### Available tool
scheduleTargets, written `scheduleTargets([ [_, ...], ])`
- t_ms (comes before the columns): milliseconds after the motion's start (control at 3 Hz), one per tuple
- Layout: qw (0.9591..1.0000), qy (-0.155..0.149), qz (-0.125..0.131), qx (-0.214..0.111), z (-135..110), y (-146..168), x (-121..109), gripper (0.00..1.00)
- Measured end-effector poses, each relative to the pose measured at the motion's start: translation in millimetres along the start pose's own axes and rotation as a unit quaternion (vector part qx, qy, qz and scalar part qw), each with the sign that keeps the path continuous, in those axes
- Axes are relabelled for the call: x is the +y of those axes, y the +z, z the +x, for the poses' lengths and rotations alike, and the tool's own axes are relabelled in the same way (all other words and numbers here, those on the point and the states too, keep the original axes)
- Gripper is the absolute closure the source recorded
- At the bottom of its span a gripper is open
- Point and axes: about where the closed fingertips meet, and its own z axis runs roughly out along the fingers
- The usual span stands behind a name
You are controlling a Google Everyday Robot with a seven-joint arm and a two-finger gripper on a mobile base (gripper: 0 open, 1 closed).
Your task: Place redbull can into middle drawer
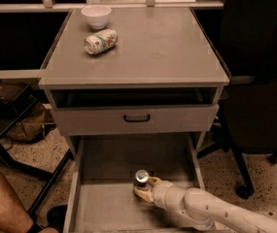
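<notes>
My gripper (145, 192) is low in the open middle drawer (87, 205), fingers closed around the lower body of the upright redbull can (141, 177). I'd settle its base flat on the floor, release, then lift straight up. The right side and the left side are both roomy. Beyond, the handled drawer front (137, 118) stands above, and a tipped can (100, 41) and bowl (96, 16) sit by the far-left corner of the counter (152, 57).
</notes>
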Motion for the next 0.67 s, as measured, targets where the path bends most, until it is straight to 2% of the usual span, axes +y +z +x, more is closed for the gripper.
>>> scheduleTargets([
  [333,1.0,0.0,0.0,0.0,0.0,0.0,0.0,0.81],
  [667,1.0,0.0,0.0,0.0,0.0,0.0,0.0,0.58],
])
